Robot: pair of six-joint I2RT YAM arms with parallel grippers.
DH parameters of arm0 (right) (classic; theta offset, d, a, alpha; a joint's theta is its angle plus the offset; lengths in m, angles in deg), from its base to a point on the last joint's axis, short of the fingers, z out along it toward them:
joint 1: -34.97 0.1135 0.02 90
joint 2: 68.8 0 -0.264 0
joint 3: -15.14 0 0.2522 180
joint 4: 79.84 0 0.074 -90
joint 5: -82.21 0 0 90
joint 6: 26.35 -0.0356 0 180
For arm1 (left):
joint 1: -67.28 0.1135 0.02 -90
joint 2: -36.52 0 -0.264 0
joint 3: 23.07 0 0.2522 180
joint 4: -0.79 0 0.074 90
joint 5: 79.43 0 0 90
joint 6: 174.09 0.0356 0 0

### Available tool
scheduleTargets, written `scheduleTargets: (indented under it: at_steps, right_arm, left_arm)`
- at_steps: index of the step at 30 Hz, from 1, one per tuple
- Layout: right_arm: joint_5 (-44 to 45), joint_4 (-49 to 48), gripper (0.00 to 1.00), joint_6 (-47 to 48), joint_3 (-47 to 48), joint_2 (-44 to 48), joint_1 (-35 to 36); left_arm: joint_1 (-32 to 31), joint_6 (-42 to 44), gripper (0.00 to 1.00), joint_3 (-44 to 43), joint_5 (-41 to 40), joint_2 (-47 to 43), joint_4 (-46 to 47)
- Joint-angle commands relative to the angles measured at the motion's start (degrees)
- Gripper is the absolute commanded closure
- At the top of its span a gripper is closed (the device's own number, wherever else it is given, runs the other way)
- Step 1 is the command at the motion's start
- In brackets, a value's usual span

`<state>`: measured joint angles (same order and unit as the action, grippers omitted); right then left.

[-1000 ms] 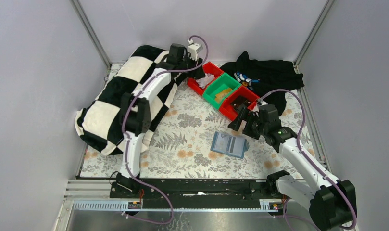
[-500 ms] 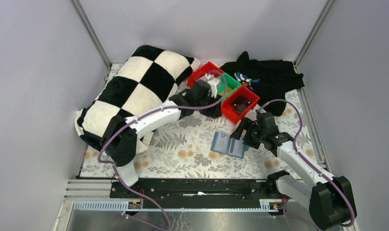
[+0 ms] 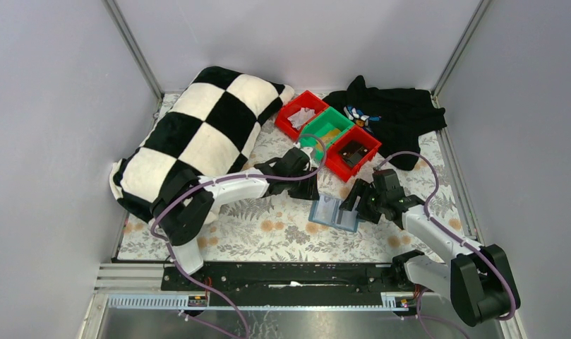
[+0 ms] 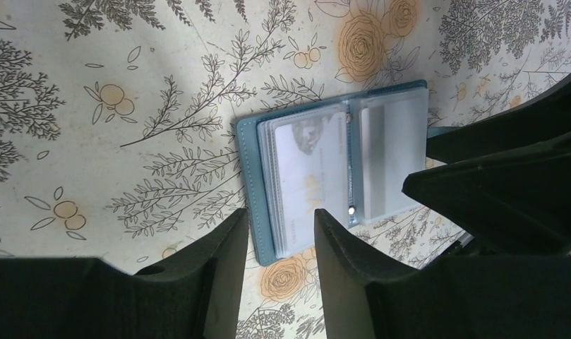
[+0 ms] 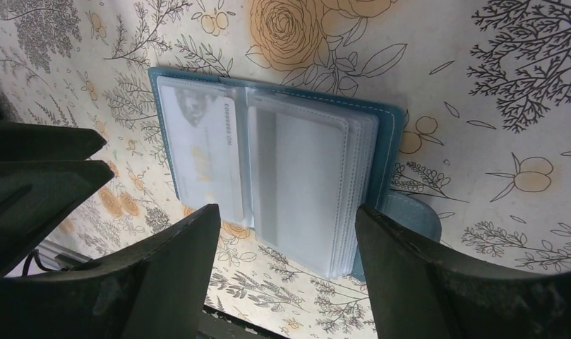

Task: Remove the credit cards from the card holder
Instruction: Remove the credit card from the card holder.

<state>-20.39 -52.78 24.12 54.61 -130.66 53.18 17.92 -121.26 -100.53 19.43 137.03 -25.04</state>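
Under the right gripper (image 5: 286, 219), whose fingers (image 5: 162, 282) are matt black plastic, the card holder (image 5: 389, 134) shows a stitched, leather-like teal cover and clear, faintly glossy plastic sleeves. The credit card (image 5: 205, 159) inside one sleeve looks smooth. The table cover (image 5: 480, 85) around it looks like matt printed cloth.

You have one card holder (image 3: 337, 212), with one printed card (image 4: 307, 176) showing inside. Count three bins: one red bin (image 3: 291, 106), another red bin (image 3: 337, 167) and one green bin (image 3: 337, 114). There is one checkered pillow (image 3: 197, 127), one black garment (image 3: 395, 113), and two grippers: left gripper (image 4: 280, 215), right gripper (image 5: 286, 212).
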Motion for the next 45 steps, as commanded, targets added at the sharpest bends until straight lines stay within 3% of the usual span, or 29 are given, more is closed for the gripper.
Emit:
scheduleTargets:
  at_steps: [1, 13, 25, 45]
  right_arm:
    - [-0.1, -2.9, 0.24, -0.4, -0.4, 0.6, -0.3]
    - [1.9, -0.6, 0.23, -0.8, 0.0, 6.0, -0.3]
    - [-2.6, -4.7, 0.23, -1.2, -1.2, 1.3, -0.3]
    - [-8.3, -8.9, 0.28, -1.6, -1.5, 2.3, -0.3]
  left_arm:
    - [-0.1, -1.4, 0.57, 1.0, 0.7, 1.7, 5.7]
    - [0.0, -1.5, 0.58, 4.6, -1.3, 4.6, 8.7]
    - [-0.1, -1.6, 0.58, 5.7, -0.2, 5.4, 9.7]
    - [-0.1, -1.3, 0.58, 5.6, 1.3, 6.2, 10.2]
